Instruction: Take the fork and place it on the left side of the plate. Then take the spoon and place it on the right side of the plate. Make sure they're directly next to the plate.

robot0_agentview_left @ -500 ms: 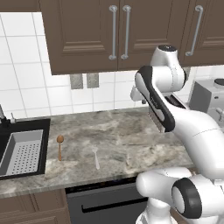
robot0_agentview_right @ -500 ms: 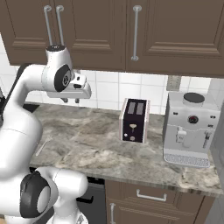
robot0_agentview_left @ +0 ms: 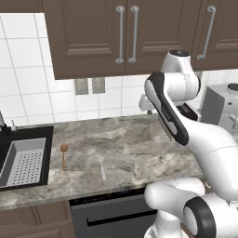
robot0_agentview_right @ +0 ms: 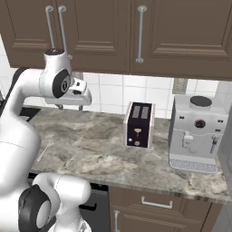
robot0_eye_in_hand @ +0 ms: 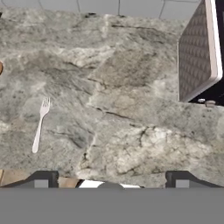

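Pincer [robot0_agentview_right: 69, 107] spread wide, holding nothing, high above the marble bench [robot0_agentview_left: 139, 139]. Fork [robot0_agentview_left: 101, 167] lies flat near the bench's front edge. Wooden spoon [robot0_agentview_left: 63, 155] lies left of it, apart, beside the sink [robot0_agentview_left: 23, 160].

Grey-brown veined stone counter [robot0_agentview_left: 139, 139], marble-like, smooth with a dull sheen; slim pale silver-white fork [robot0_eye_in_hand: 40, 124] looks like matt metal, and small brown spoon [robot0_agentview_left: 63, 155] reads as plain wood, unpolished. Dark brown panelled wooden cabinet doors [robot0_agentview_right: 181, 31] carry satin brushed-metal bar handles [robot0_agentview_right: 141, 34], above glossy white ceramic wall tiles [robot0_agentview_left: 23, 88]. Black toaster [robot0_agentview_right: 139, 124] with pale textured sides looks semi-gloss, grey coffee machine [robot0_agentview_right: 197, 133] looks matt plastic or metal, perforated grey metal sink basin [robot0_agentview_left: 25, 162] matt.
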Controlling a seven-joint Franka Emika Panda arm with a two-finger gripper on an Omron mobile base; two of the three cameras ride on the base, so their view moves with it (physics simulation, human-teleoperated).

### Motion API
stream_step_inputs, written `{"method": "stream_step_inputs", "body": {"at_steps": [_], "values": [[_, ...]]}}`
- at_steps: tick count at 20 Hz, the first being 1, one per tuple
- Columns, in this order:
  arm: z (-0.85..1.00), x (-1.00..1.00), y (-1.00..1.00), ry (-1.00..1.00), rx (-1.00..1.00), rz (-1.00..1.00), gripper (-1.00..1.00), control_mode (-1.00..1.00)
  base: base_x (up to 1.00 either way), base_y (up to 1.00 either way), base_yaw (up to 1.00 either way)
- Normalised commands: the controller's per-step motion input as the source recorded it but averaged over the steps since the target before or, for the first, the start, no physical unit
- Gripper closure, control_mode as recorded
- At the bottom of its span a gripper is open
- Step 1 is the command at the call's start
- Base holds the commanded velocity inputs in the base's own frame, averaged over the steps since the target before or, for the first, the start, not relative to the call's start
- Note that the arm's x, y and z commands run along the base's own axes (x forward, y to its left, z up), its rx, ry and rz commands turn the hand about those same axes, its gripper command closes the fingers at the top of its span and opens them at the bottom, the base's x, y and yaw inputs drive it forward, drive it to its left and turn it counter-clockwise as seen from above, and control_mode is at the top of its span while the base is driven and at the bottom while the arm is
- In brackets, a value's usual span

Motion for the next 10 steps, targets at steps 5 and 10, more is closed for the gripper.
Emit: {"method": "stream_step_inputs", "body": {"at_steps": [5, 10], "values": [[-0.39, -0.07, 0.59, 0.02, 0.06, -0.04, -1.0, -1.0, 0.0, 0.0, 0.0], [-0.47, 0.0, 0.68, 0.0, 0.05, -0.09, -1.0, -1.0, 0.0, 0.0, 0.0]]}}
